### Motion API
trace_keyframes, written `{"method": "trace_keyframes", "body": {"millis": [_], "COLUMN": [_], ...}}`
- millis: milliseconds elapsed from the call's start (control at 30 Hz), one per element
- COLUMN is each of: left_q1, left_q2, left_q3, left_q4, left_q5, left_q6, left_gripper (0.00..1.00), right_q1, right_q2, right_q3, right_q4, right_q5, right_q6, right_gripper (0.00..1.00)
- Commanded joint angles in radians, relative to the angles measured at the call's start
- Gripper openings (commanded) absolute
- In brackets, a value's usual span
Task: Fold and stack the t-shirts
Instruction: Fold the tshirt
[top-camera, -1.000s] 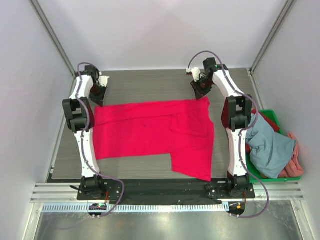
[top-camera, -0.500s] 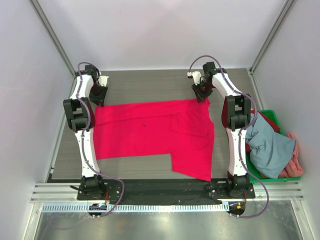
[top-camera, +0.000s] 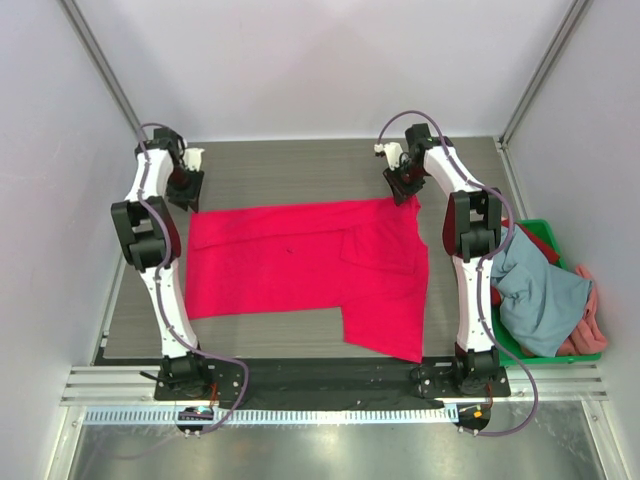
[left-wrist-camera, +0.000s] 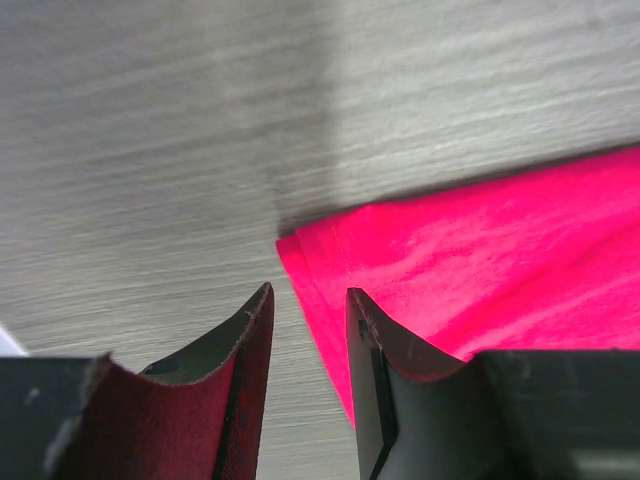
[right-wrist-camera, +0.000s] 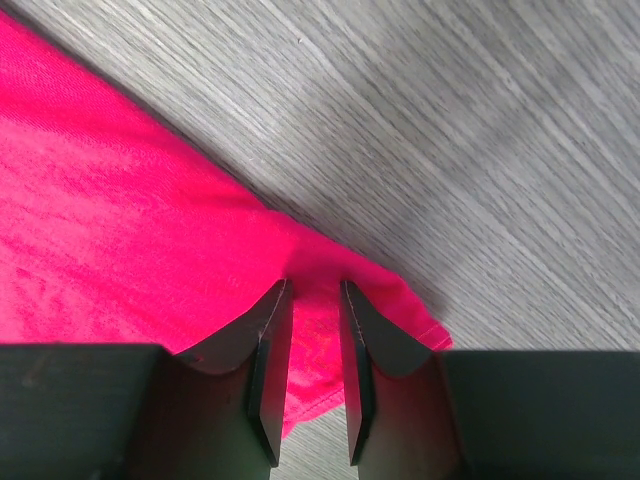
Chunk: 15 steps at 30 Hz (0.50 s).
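Note:
A bright crimson-red t-shirt (top-camera: 300, 255) lies spread flat on the table, with one part folded over on its right half. My left gripper (top-camera: 187, 185) hangs open just beyond the shirt's far left corner (left-wrist-camera: 300, 245). In the left wrist view the shirt's edge and some bare table show between the fingers. My right gripper (top-camera: 403, 188) sits low over the far right corner. In the right wrist view its gripper (right-wrist-camera: 314, 283) has the fingers a little apart, straddling the red cloth (right-wrist-camera: 120, 200) without pinching it.
A green crate (top-camera: 530, 355) at the right edge holds a grey-blue shirt (top-camera: 540, 290), a salmon-pink one (top-camera: 590, 320) and some red cloth (top-camera: 535, 240). Grey wood-grain table (top-camera: 290, 170) runs behind the shirt. Metal frame posts and white walls enclose the space.
My left gripper has opened, let go of the shirt's far left corner and drawn back to the left. The right gripper shifted slightly, then held still.

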<state>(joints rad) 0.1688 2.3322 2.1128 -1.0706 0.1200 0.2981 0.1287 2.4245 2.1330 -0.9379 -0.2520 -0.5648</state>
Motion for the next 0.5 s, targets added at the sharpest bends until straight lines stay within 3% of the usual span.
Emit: {"method": "trace_keyframes", "body": {"millis": [0,200,367,467], "left_q1": [0.005,0.005,0.003,0.005], "left_q2": [-0.008,0.058,0.116,0.139], "left_q3": [-0.028,0.012,0.047,0.067], "left_q4": [-0.008,-0.011,-0.018,-0.012], "left_q5": [0.027,0.023,0.020,0.015], "left_q6": [-0.011,-0.016,-0.017,-0.019], "left_gripper": [0.36,0.33,0.08,0.00], "right_q1": [-0.006,-0.006,-0.004,-0.004], "right_q2": [0.018,0.016,0.022,0.025], "right_q3": [0.005,0.005,0.004,0.002], "right_q4": [0.017,0.017,0.019,0.021], "right_q5": [0.014,0.019,0.031,0.037], "right_q6": [0.014,0.013,0.013,0.013], "right_gripper": [0.31,0.31,0.31,0.31]}}
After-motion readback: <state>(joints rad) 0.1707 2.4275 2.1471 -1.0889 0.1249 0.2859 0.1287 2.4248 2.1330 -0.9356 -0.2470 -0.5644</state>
